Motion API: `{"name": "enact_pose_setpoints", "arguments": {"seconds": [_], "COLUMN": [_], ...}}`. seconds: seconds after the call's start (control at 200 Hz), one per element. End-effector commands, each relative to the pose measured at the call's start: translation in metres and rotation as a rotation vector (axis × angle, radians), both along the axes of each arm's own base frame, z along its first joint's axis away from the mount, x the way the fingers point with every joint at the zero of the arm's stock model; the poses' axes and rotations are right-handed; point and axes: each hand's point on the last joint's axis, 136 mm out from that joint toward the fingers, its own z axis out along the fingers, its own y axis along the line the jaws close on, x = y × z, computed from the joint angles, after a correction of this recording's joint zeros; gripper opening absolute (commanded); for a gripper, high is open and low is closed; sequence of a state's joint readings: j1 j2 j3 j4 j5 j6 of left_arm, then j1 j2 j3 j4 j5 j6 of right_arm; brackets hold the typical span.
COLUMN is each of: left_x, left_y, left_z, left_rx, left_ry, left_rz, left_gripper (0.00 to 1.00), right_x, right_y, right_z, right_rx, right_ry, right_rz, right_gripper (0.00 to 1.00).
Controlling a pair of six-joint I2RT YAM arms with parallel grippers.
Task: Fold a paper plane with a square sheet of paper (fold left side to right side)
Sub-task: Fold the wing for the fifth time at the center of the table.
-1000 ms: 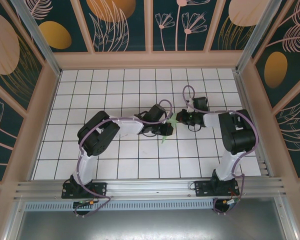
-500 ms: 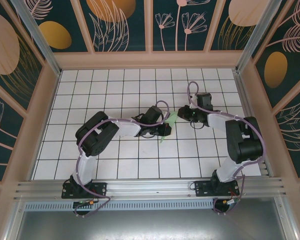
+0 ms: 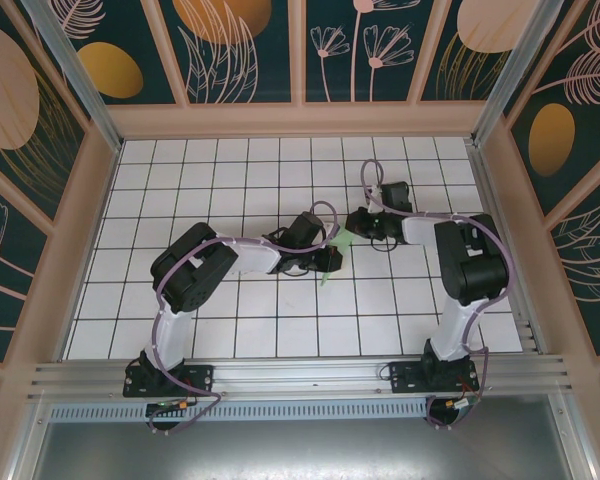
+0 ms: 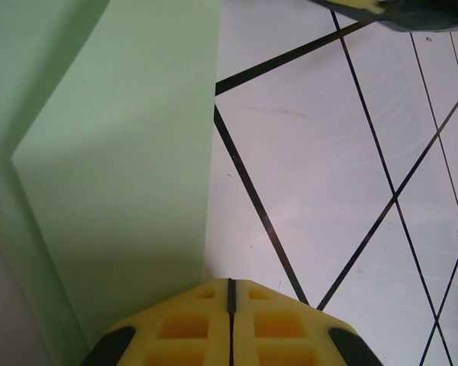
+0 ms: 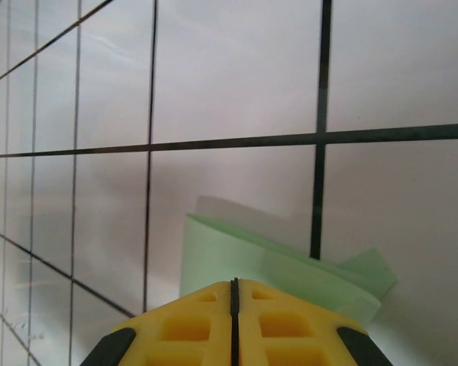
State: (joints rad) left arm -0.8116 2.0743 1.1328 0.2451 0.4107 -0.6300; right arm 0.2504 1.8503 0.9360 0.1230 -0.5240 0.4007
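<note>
The pale-green paper (image 3: 344,241) lies partly folded on the white grid table (image 3: 230,310), between my two grippers. Its narrow tip (image 3: 325,276) pokes out toward the near side. My left gripper (image 3: 330,258) is at the paper's near-left side. In the left wrist view its yellow jaws (image 4: 230,280) are shut, and a flat green flap (image 4: 130,152) reaches their tip from the left. My right gripper (image 3: 357,224) is at the far-right side. Its jaws (image 5: 234,280) are slightly open, with the folded layers (image 5: 237,255) right in front of the tip. Whether either pinches paper is hidden.
The wooden walls (image 3: 90,230) enclose the grid table on three sides. An aluminium rail (image 3: 300,375) runs along the near edge by both arm bases. Purple cables loop above each wrist (image 3: 375,185).
The right gripper has shifted a little toward the far side and its elbow swung out to the right and back. The left arm has barely moved, and the paper stays between them.
</note>
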Motion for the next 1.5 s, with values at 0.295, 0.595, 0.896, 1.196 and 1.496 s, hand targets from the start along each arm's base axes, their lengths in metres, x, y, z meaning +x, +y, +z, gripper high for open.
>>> {"name": "enact_pose_setpoints", "arguments": {"seconds": [0.295,0.595,0.896,1.196,1.496], "left_x": [-0.004,0.001,-0.017,-0.024,-0.026], "left_y": [0.005,-0.007,-0.003,0.011,0.024], "left_z": [0.035,0.059,0.025,0.003,-0.015], "left_rx": [-0.112,-0.225,-0.156,-0.052,0.015], "left_ry": [0.001,0.048,0.127,0.132,0.137], "left_rz": [-0.016,-0.087,-0.147,-0.161,-0.130], "left_gripper": [0.11,0.14,0.16,0.16,0.16], "right_x": [-0.019,-0.027,-0.028,-0.029,-0.031], "right_y": [-0.012,-0.014,-0.017,-0.020,-0.024], "right_z": [-0.046,-0.054,-0.059,-0.065,-0.072], "right_rx": [-0.077,-0.092,-0.118,-0.152,-0.190], "right_ry": [0.160,0.184,0.200,0.219,0.240], "right_rz": [-0.014,-0.016,-0.020,-0.018,-0.018], "right_gripper": [0.08,0.07,0.07,0.07,0.07]}}
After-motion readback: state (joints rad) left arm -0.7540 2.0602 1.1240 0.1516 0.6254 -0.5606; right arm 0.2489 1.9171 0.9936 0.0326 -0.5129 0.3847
